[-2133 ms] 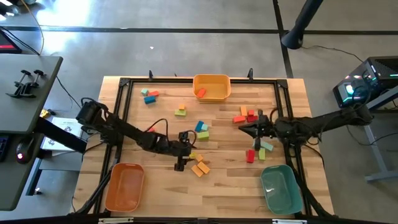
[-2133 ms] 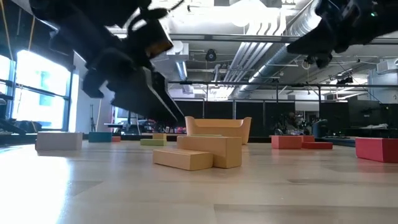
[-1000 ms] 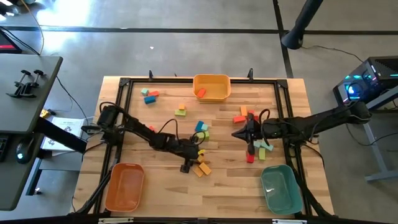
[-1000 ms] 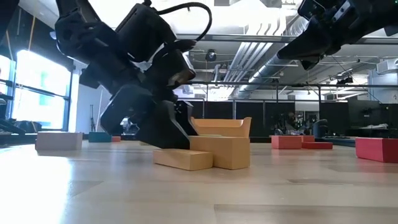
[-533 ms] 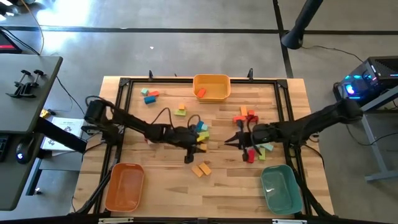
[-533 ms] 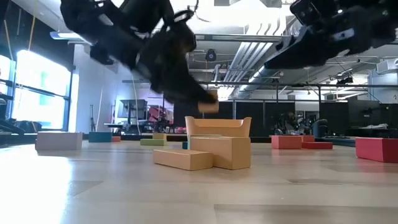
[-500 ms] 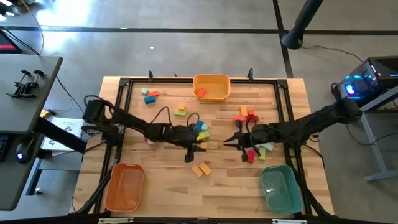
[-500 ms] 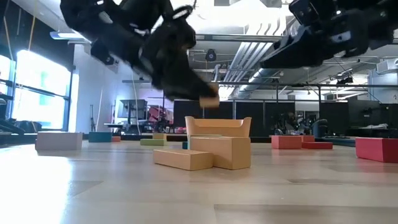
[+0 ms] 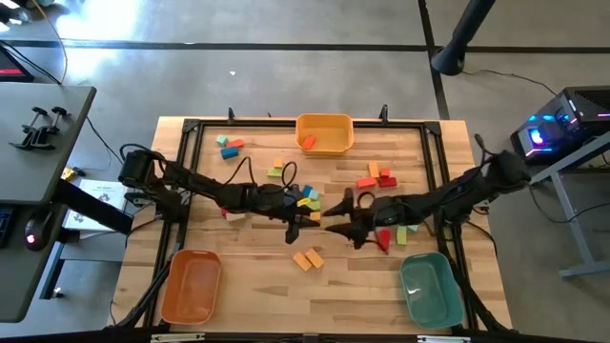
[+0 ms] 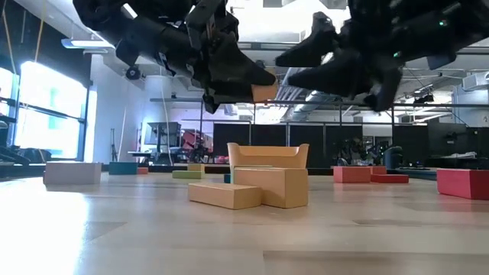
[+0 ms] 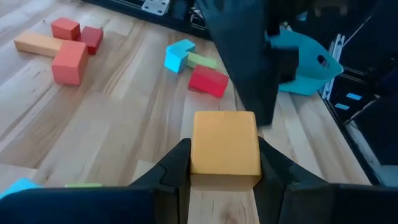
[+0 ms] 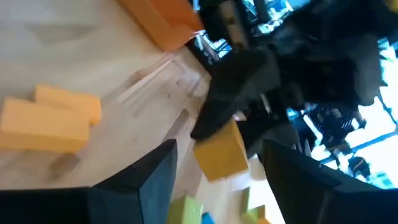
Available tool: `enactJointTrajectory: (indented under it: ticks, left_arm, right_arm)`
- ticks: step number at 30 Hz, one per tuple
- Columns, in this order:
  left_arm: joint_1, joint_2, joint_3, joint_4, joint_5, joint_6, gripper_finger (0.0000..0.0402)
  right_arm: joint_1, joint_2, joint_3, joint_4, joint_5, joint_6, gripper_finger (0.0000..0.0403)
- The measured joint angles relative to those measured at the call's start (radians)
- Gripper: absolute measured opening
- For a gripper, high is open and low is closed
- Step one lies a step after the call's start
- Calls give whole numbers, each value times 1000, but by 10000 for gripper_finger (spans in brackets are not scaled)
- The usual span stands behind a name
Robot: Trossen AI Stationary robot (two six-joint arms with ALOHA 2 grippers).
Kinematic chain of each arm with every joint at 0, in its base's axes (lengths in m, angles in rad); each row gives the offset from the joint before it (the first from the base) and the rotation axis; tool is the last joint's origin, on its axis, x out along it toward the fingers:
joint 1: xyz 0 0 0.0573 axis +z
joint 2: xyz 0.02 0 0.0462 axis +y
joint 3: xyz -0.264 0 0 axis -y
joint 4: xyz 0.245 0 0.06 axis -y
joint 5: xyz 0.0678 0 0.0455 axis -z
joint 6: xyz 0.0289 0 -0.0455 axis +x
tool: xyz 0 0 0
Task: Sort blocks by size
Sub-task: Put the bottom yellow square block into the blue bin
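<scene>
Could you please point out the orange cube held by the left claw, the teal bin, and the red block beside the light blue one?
orange cube (image 11: 225, 142), left wrist view, middle of its front face.
teal bin (image 9: 431, 286), high view, its inner floor.
red block (image 11: 208, 81), left wrist view, its top face.

yellow-orange block (image 11: 224, 142), red blocks (image 11: 68, 61), teal bin (image 9: 431, 286)

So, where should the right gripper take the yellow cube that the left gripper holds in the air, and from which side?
Probably on the yellow cube half that sticks out past the left gripper, across the two flat faces that gripper leaves bare. The open right gripper should come head-on, from opposite the left arm.
</scene>
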Motion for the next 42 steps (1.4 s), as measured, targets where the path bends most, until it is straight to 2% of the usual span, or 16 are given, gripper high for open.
enactJointTrajectory:
  ticks: [5, 10, 17, 22, 26, 29, 33, 36, 38, 42]
  left_arm:
    - [-2, 0, 0, 6, -2, -11, 106]
    - [-5, 0, 0, 15, 3, -17, 108]
    - [-5, 0, 0, 23, 11, -42, 121]
    - [-5, 0, 0, 26, 3, -36, 156]
    - [-5, 0, 0, 22, -3, -9, 186]
    - [-5, 0, 0, 29, -10, 5, 197]
    - [-12, 0, 0, 53, -13, 35, 198]
    - [-31, 0, 0, 67, -30, 66, 198]
    - [-49, 0, 0, 94, -72, 93, 198]
    - [-82, 0, 0, 137, -170, 159, 199]
  right_arm:
    - [10, 90, 82, -9, 153, -87, 228]
    - [17, 129, 129, -38, 169, -104, 208]
    - [36, 128, 130, -58, 175, -91, 128]
    - [63, 122, 130, -71, 226, 48, 129]
    - [112, 46, 129, -246, 328, 173, 129]
    - [157, -61, 145, -486, 376, 342, 129]
    - [252, -202, 258, -947, 356, 739, 129]
    - [355, -245, 398, -1312, 270, 1078, 129]
    - [436, -245, 489, -1491, 183, 1310, 129]
    - [593, -245, 588, -1665, 44, 1767, 129]
